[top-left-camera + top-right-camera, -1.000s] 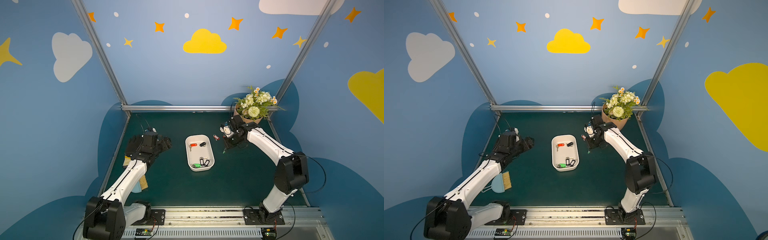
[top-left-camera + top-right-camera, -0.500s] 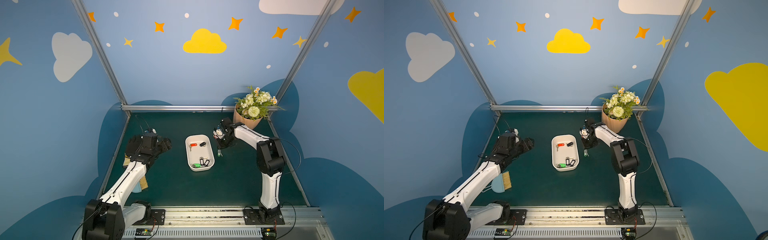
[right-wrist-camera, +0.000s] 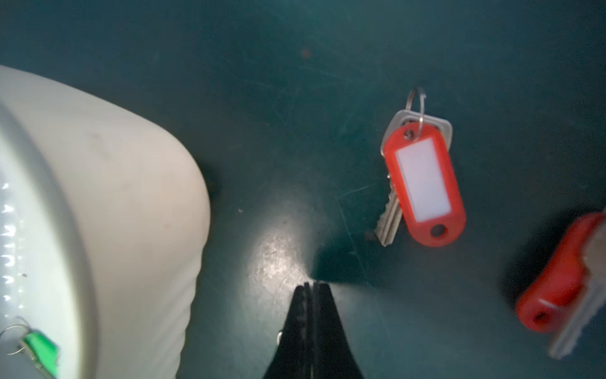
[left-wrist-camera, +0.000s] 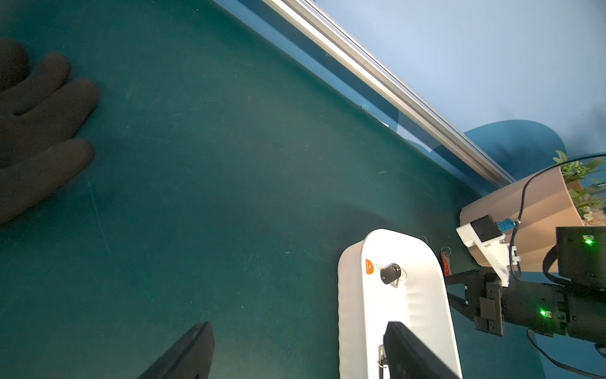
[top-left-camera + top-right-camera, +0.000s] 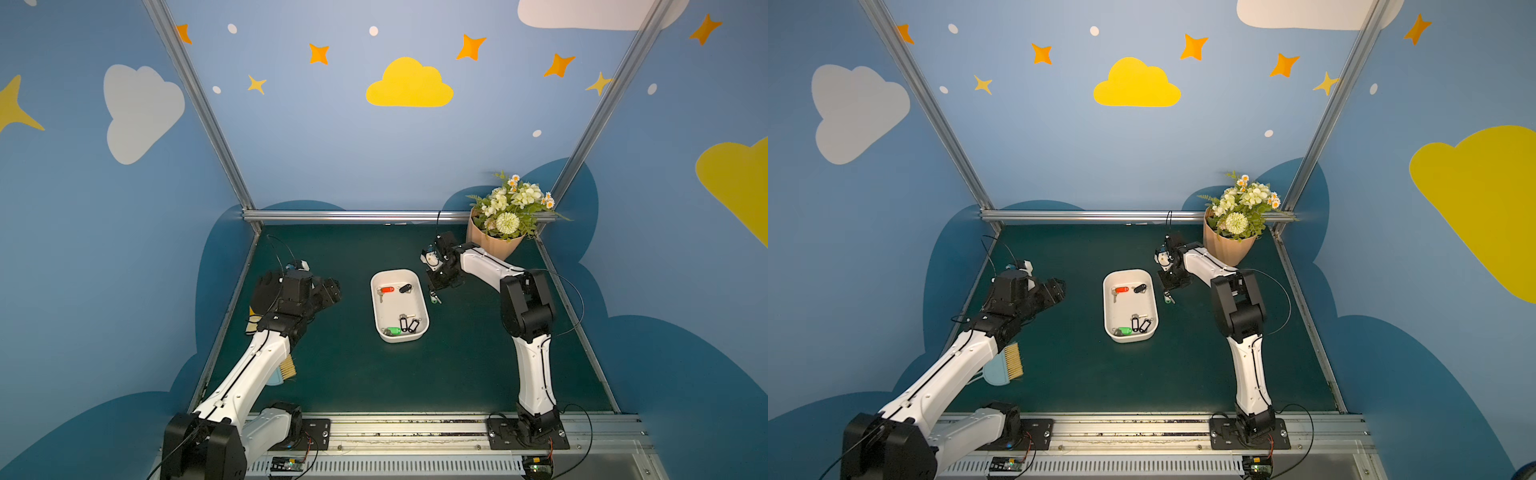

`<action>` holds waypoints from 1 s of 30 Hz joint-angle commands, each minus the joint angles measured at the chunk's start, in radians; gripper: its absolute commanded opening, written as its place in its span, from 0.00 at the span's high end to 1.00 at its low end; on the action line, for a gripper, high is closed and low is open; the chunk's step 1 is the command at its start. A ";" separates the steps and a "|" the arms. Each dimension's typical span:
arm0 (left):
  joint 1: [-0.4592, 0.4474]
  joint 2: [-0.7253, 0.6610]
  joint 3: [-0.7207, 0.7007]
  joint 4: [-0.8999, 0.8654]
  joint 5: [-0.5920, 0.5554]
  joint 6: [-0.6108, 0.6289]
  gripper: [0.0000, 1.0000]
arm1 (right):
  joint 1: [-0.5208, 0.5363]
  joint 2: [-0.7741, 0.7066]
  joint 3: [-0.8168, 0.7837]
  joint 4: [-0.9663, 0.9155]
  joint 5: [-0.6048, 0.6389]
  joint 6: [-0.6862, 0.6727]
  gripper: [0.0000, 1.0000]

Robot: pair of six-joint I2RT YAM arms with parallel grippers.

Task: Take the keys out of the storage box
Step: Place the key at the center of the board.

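Storage box (image 5: 400,307) sits mid-mat (image 5: 340,374), white, shallow; five tagged keys (image 5: 407,324) lie inside: red and black at the far end, green and two black at the near end; two red-tagged keys (image 3: 423,183) lie on the mat outside, near the box's far right corner; right gripper (image 3: 311,288) hovers just beside that corner, fingers pressed together, nothing seen between the tips; left gripper (image 5: 331,291) is well left of the box, fingers spread wide, empty.
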 commanded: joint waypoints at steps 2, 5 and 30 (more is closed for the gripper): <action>0.001 0.014 0.015 -0.004 0.011 0.014 0.12 | 0.008 0.003 0.011 0.020 0.022 0.002 1.00; 0.002 0.035 0.028 0.004 0.034 0.033 0.12 | 0.009 -0.022 0.009 0.020 0.047 0.008 0.83; 0.014 0.562 0.265 0.127 0.696 -0.121 0.37 | 0.200 -0.158 0.192 -0.127 0.047 -0.046 0.57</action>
